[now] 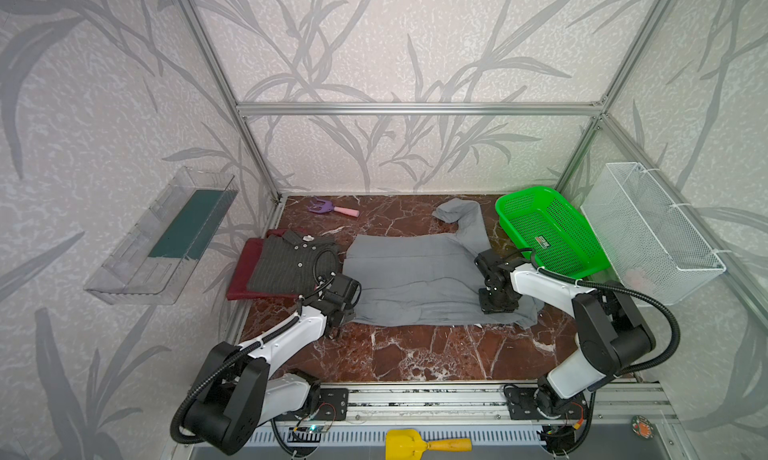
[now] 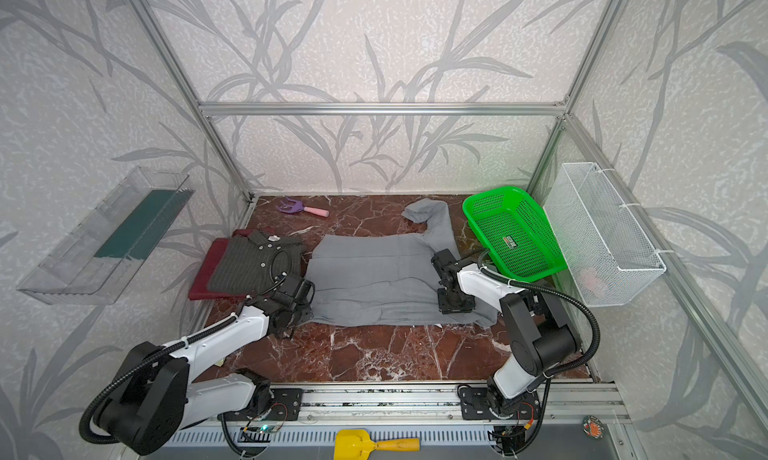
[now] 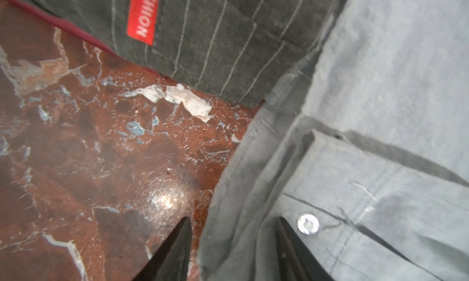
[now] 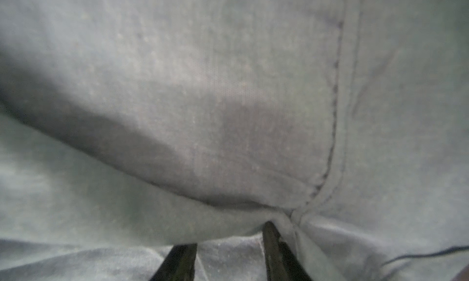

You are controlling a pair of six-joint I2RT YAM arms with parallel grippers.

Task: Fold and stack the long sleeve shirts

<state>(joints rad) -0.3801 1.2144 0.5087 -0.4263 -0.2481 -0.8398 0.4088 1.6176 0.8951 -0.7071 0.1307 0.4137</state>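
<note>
Left of centre on the table (image 1: 415, 354), the pinstriped shirt (image 1: 282, 266) is lying folded on the maroon shirt (image 1: 243, 266). The left end effector (image 3: 233, 219) is straddling the hem of the light grey shirt (image 1: 415, 279), which is lying spread mid-frame; jaws wide. The right end effector (image 4: 228, 235) is pressing into its right side, jaws part-open.

Green basket (image 1: 573, 246), white wire basket (image 1: 648, 225), purple-pink rake (image 1: 332, 207), yellow scoop (image 1: 419, 443), clear tray (image 1: 137, 262)

Largely hidden: maroon shirt (image 1: 243, 271), apparently beneath pinstriped shirt (image 1: 284, 266).
</note>
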